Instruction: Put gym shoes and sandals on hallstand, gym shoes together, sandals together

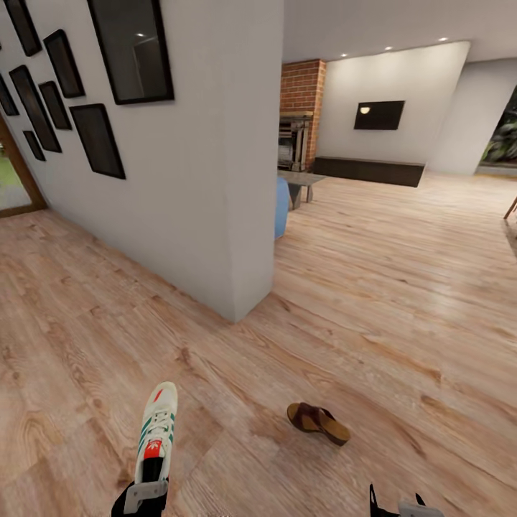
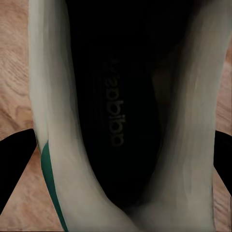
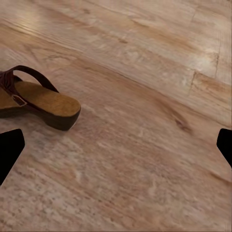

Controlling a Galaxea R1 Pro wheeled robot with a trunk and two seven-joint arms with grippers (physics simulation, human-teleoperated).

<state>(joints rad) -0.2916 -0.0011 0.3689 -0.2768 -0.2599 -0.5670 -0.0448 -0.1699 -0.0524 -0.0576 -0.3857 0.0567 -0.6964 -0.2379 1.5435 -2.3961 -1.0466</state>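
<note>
Low down, left gripper (image 1: pixel 149 482) grips gym shoe (image 1: pixel 157 427) by its heel.
Right gripper (image 1: pixel 397 502) hangs wide open, empty, near sandal (image 1: pixel 317 421) on floor (image 1: pixel 402 301).

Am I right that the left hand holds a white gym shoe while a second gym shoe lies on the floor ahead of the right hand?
Not quite. The left hand does hold the gym shoe, but the head view shows a brown sandal lying on the floor, not a second gym shoe.
</note>
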